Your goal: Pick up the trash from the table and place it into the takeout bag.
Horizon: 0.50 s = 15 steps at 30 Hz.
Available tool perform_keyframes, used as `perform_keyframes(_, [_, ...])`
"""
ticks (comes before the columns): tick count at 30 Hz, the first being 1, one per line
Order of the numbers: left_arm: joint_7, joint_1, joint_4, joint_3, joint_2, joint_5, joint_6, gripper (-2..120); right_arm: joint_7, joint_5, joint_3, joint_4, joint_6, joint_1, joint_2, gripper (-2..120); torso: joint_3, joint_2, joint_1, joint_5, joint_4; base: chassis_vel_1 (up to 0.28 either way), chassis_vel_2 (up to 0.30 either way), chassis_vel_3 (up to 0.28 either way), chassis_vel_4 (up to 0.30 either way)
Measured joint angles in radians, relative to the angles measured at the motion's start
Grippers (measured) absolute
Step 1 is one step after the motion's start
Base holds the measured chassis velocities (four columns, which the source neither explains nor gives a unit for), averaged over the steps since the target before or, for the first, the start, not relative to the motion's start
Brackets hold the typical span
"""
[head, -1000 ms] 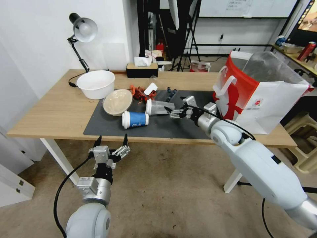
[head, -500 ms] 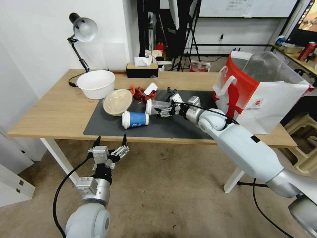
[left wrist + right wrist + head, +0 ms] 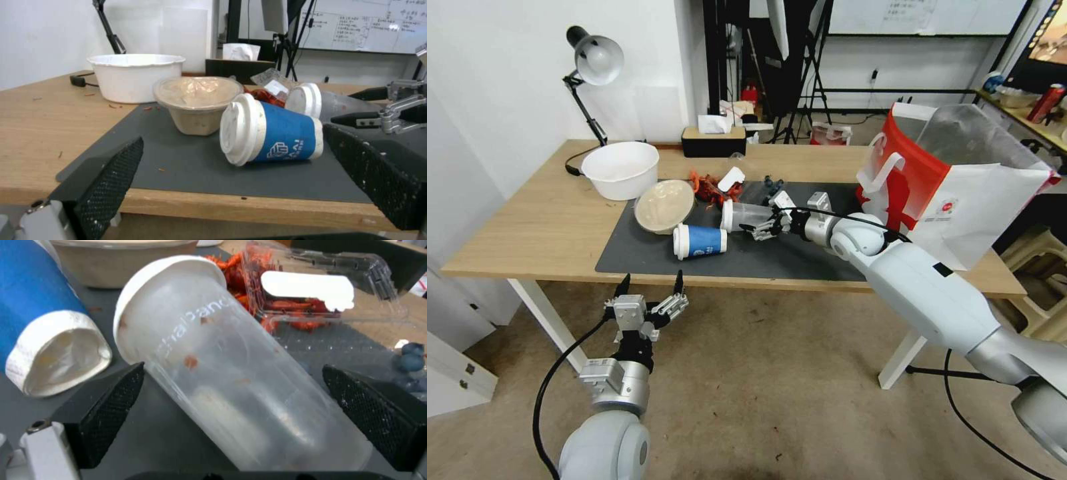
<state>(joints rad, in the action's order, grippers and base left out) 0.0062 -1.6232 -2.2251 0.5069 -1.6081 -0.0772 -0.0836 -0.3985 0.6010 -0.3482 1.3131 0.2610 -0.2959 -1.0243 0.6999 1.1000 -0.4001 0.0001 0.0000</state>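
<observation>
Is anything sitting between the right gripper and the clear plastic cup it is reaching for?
Nothing visible does. The right gripper is open, with the lying clear plastic cup between its fingers. The blue paper cup lies beside it, outside the fingers. The left gripper hangs open just in front of the table's front edge.

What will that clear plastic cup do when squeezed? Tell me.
The clear cup lies on its side on the grey mat, so a nudge would probably roll it. Its thin walls look likely to flex between the right gripper's open pads. It looks nearly empty, so probably light.
</observation>
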Motion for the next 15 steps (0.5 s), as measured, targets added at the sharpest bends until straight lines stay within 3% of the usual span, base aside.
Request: perform_keyframes(15, [-0.001, 0.004, 0.001, 0.001, 0.000, 0.000, 0.001, 100, -0.027, -0.015, -0.037, -0.029, -0.001, 0.022, -0.001, 96, 0.000, 0.000, 0.000, -0.0001, 0.0000, 0.000, 0.000, 0.000, 0.000])
